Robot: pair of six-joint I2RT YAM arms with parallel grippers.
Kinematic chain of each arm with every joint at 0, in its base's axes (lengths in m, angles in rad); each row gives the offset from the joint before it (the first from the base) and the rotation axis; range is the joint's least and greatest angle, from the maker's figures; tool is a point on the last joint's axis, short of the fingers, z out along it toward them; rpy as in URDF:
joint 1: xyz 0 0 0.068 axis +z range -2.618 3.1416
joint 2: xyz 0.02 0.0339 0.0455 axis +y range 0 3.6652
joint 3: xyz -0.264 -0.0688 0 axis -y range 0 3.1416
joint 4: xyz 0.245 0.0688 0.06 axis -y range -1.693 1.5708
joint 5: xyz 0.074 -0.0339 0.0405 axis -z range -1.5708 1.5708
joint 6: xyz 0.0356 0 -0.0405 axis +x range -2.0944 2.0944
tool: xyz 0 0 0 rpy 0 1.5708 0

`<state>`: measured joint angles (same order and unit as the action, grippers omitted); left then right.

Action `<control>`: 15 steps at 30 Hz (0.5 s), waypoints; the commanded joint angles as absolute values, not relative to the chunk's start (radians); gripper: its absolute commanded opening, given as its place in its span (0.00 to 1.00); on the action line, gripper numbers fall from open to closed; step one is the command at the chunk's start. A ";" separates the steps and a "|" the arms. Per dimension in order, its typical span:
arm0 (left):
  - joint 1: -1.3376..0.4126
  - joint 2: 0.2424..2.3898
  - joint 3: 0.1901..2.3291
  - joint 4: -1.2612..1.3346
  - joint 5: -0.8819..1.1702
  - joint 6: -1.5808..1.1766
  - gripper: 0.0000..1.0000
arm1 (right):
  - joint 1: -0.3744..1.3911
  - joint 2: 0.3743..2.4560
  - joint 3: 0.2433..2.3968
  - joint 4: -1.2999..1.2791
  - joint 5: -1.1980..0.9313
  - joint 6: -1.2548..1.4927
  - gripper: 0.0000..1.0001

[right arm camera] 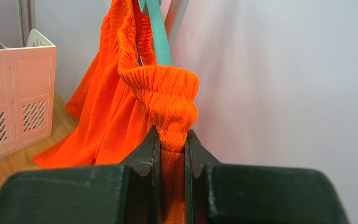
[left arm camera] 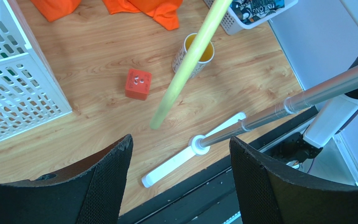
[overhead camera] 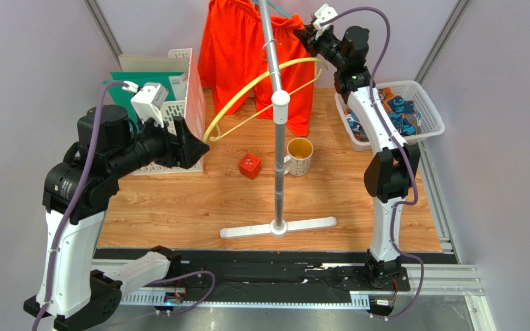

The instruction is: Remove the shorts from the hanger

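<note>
Orange shorts: soft mesh cloth, gathered elastic waistband, hanging on a teal hanger over the far edge of the wooden surface.
Printed shorts: lying crumpled in the white lattice basket at the right edge.
Right fingers: pinching the orange waistband; arm stretching up and far.
Left fingers: standing spread wide, holding nothing; arm bending near the left edge, facing a yellow hanger.
</note>
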<state>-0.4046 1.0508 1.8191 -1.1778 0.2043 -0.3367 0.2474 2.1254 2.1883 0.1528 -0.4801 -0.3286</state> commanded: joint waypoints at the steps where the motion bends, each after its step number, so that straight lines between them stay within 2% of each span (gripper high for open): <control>1: -0.400 1.028 1.833 -1.132 0.209 -0.331 0.80 | 0.189 2.057 2.321 0.207 -0.520 -0.275 0.00; 4: -0.400 1.022 1.833 -1.098 0.238 -0.339 0.80 | 0.190 2.065 2.398 0.146 -0.613 -0.281 0.00; 15: -0.399 0.996 1.848 -0.968 0.281 -0.399 0.80 | 0.239 2.016 2.391 0.124 -0.702 -0.299 0.00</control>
<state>-0.4042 0.9985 1.8198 -1.0435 0.2569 -0.3668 0.2195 2.1090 2.3257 0.0410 -0.6563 -0.2905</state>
